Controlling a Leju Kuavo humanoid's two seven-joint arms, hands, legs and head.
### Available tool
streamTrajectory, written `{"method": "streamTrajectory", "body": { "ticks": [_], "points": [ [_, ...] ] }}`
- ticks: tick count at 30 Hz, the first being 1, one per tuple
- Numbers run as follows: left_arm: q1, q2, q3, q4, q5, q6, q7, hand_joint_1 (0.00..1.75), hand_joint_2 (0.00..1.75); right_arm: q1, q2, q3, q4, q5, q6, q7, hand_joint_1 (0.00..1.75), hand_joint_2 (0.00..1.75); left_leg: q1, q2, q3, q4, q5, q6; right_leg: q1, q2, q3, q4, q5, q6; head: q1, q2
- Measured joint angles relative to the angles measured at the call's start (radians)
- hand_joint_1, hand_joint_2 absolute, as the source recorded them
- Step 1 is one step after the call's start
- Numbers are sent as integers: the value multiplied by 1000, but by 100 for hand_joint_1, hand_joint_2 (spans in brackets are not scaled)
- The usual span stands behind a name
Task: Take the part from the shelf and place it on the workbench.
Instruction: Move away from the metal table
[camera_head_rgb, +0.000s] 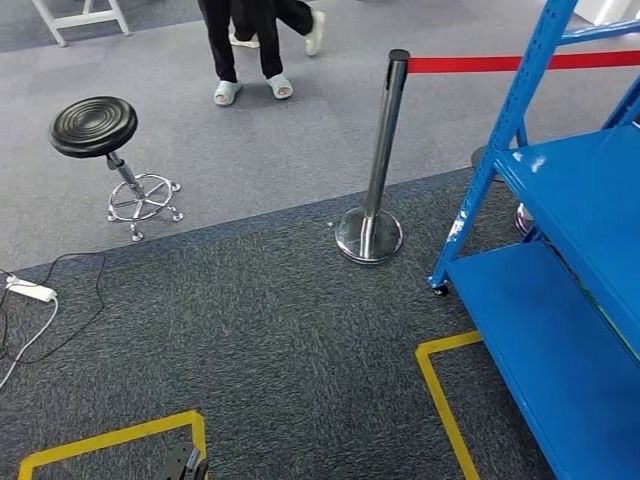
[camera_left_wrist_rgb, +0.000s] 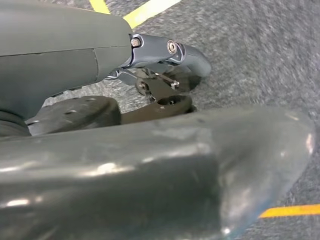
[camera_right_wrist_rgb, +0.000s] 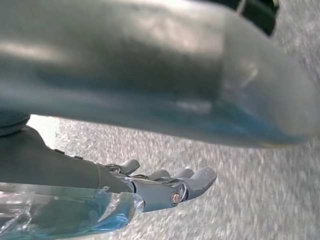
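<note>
The head view is looking down on a dark grey speckled carpet (camera_head_rgb: 249, 330) that is giving way, further ahead, to a paler grey floor (camera_head_rgb: 249, 140). Yellow tape lines (camera_head_rgb: 445, 400) are marking out boxes on the carpet.

The left robot hand (camera_left_wrist_rgb: 166, 75) is hanging low over this carpet, its fingers (camera_left_wrist_rgb: 181, 52) lying fairly straight and apart with nothing between them, so it is released. A yellow line is running across the carpet just beyond those fingers.

The right robot hand (camera_right_wrist_rgb: 166, 187) is also hanging over the grey carpet, fingers stretched out side by side. A clear, crinkled plastic bag (camera_right_wrist_rgb: 64, 212) is lying along the palm side of this hand, touching it; whether the fingers are actually grasping it, I cannot tell. What is inside the plastic is too blurred to make out, and I cannot say whether it is the part.

Ahead and to the right-hand side, a blue metal shelf (camera_head_rgb: 573, 250) is standing on the carpet, its two visible tiers bare. Just beside its corner post, a chrome stanchion (camera_head_rgb: 375, 170) is carrying a red belt (camera_head_rgb: 521, 62) toward the shelf. Ahead on the left-hand side, a black round stool (camera_head_rgb: 98, 130) on a chrome base is standing on the pale floor, and a white power strip (camera_head_rgb: 30, 290) with cables is lying on the carpet's edge. Far ahead, the legs of people (camera_head_rgb: 249, 50) in pale slippers are showing.
</note>
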Motion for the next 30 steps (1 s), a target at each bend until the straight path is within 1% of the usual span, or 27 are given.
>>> {"method": "streamTrajectory", "body": {
  "ticks": [1, 2, 3, 4, 5, 6, 7, 8, 9, 10, 11, 12, 13, 14, 16, 17, 18, 19, 20, 21, 22, 24, 25, 27, 28, 29, 30],
  "points": [
    [2, 0, 0, 0, -1, 0, 0, 0, 0, -1, 0, 0, 0, 0, 0, 0, 0, 0, 0, -23, -32, 68, -35, 0, 0, 13, -1, -1, 1, -3, -1, 0],
    [4, 0, 0, 0, -1, 0, 0, 0, 0, -2, 0, 0, 0, 0, 0, 0, 0, 0, 0, -34, -69, 142, -65, 0, 1, 28, -2, -1, 2, -6, -2, 0],
    [5, 0, 0, 0, -1, 0, 0, 0, 0, -2, 0, 0, 0, 0, 0, 0, 0, 0, 0, -39, -100, 199, -80, 2, 2, 44, -3, -1, 2, -6, -3, 0],
    [6, 0, 0, 0, -1, 0, 0, 0, 0, -1, 0, 0, 0, 0, 0, 0, 0, 0, -1, -42, -116, 221, -75, 4, 3, 59, -3, -1, 2, -6, -3, 0],
    [6, 0, 0, 0, -1, 0, 0, 0, 0, 0, 0, 0, 0, 0, 0, 0, 0, 0, -1, -45, -112, 202, -49, 8, 3, 75, -2, -1, 3, -6, -3, 0],
    [6, 0, 0, 0, -1, 0, 0, 0, 0, 0, 0, 0, 0, 0, 0, 0, 0, 0, -1, -53, -90, 149, -10, 11, 2, 91, -2, -1, 4, -4, -3, 0],
    [5, 0, 0, 0, -1, 0, 0, 0, 0, 1, 0, 0, 0, 0, 0, 0, 0, 0, 0, -76, -60, 80, 29, 15, 1, 106, -2, -1, 5, -2, -3, 0],
    [5, 0, 0, 0, -1, 1, 0, 0, 0, -1, 0, 0, -1, 1, 0, 0, 0, 0, 3, -104, -31, 11, 55, 18, 1, 121, -5, 1, 6, 2, -3, 0],
    [5, 1, 0, 0, 1, 1, 1, 0, 0, -2, 0, 0, -2, 1, 0, 0, 0, 0, 4, -128, -10, -37, 69, 19, 0, 134, -9, 2, 8, 8, -2, 0],
    [4, 1, 0, 0, 5, 1, 3, 0, 0, -1, 0, 0, -3, 2, 0, 0, 0, 0, 5, -144, 0, -62, 70, 20, -1, 146, -14, 1, 11, 14, -3, 0],
    [4, 1, 0, 0, 11, -1, 6, 0, 0, 0, 0, 0, -4, 3, 0, 0, 0, 0, 4, -141, 2, -71, 68, 22, -3, 158, -20, -1, 14, 22, -2, 0],
    [3, 0, 1, 0, 19, -6, 12, 0, 0, 4, 0, 0, -5, 4, 0, 0, 0, 0, 4, -130, 2, -73, 70, 25, -6, 166, -24, -5, 17, 29, -2, 0],
    [2, 0, 2, 0, 28, -13, 19, 0, 0, 8, 0, 0, -6, 6, 0, 0, 0, 0, 3, -118, 3, -77, 73, 32, -5, 154, -29, -2, 15, 34, -2, 0],
    [2, -1, 3, 0, 35, -20, 25, 0, 0, 9, 0, 0, -7, 7, 0, 0, 0, 0, 3, -103, 5, -81, 76, 38, -4, 126, -40, 17, 1, 38, 1, 0],
    [4, -3, 4, 0, 42, -30, 33, 0, 0, 6, 0, 0, -8, 9, 2, -1, 0, 0, 0, -70, 8, -85, 77, 47, 1, 52, -85, 116, -59, 42, 6, 0],
    [6, -4, 5, 0, 42, -32, 33, 0, 0, 3, 0, 0, -8, 9, 3, -1, 0, 0, -2, -52, 9, -85, 75, 50, 1, 31, -116, 185, -94, 44, 8, 0],
    [8, -4, 5, 0, 43, -33, 34, 0, 0, 1, 0, 0, -8, 10, 3, -1, 0, 0, -3, -35, 10, -85, 74, 51, 1, 22, -141, 241, -116, 47, 8, 0],
    [8, -4, 5, 0, 42, -33, 34, 0, 0, 2, 0, 0, -8, 10, 3, -1, 0, 0, -4, -19, 11, -84, 72, 52, 1, 18, -151, 269, -121, 49, 8, 0],
    [8, -4, 5, 0, 42, -33, 34, 0, 0, 3, 0, 0, -9, 10, 3, -1, 0, 0, -4, -4, 14, -84, 71, 51, 1, 15, -141, 258, -108, 50, 8, 0],
    [7, -5, 5, 0, 42, -33, 34, 0, 0, 5, 0, 0, -9, 10, 3, -1, 0, 0, -4, 8, 17, -84, 68, 49, 0, 8, -110, 208, -79, 50, 8, 0],
    [6, -5, 5, 0, 42, -33, 34, 0, 0, 5, 0, 0, -10, 10, 3, -1, 0, 0, -4, 20, 22, -84, 65, 46, 1, -8, -68, 136, -48, 50, 9, 0],
    [5, -5, 5, 0, 41, -32, 34, 0, 0, 2, 0, 0, -11, 10, 3, -1, 0, 0, -8, 38, 31, -82, 57, 36, 4, -41, -3, 26, -12, 39, 7, 0],
    [4, -5, 5, 0, 40, -30, 34, 0, 0, 0, 1, 0, -12, 10, 2, -1, 0, 0, -11, 46, 34, -81, 55, 31, 6, -49, 10, 4, -8, 32, 7, 0],
    [2, -4, 5, 0, 38, -24, 35, 0, 0, 0, 1, 0, -14, 10, 2, -1, 0, 0, -11, 60, 38, -82, 54, 21, 10, -34, 6, 3, -7, 15, 7, 0],
    [1, -4, 5, 0, 36, -21, 35, 0, 0, 2, 1, 0, -15, 10, 2, -1, 0, 0, -9, 60, 38, -81, 51, 15, 9, -24, 3, 1, -5, 8, 7, 0],
    [0, -4, 5, 0, 34, -19, 37, 0, 0, 2, 1, 0, -15, 10, 2, -1, 0, 0, -7, 46, 34, -71, 41, 9, 8, -14, 1, 0, -3, 2, 6, 0],
    [0, -4, 5, 0, 32, -18, 38, 0, 0, 2, 1, 0, -16, 10, 2, -1, 0, 0, -6, 24, 20, -40, 19, 4, 5, -3, 0, -2, 1, -4, 5, 0]
  ]
}}
